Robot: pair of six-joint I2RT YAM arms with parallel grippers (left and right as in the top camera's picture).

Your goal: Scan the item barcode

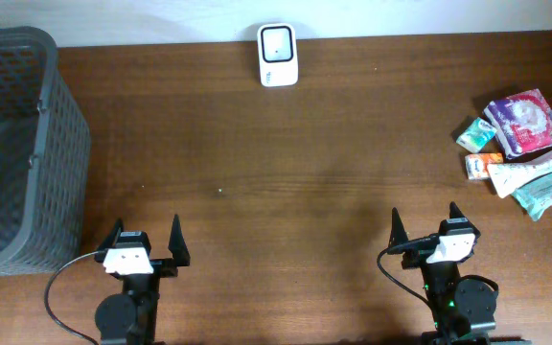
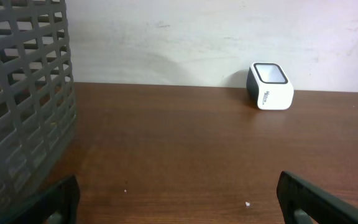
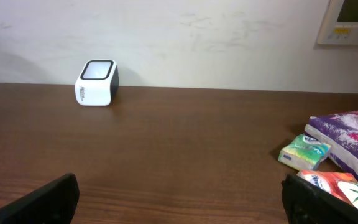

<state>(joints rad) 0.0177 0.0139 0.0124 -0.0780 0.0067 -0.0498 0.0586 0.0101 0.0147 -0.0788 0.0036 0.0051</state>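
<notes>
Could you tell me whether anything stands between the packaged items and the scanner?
Nothing visible does: only bare table lies between the packaged items and the scanner.

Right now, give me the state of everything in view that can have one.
left gripper, open, holding nothing
right gripper, open, holding nothing
basket, upright, open at the top
scanner, standing by the far edge, nothing over it
white tube, lying on its side, untouched
purple pack, lying flat, untouched
</notes>
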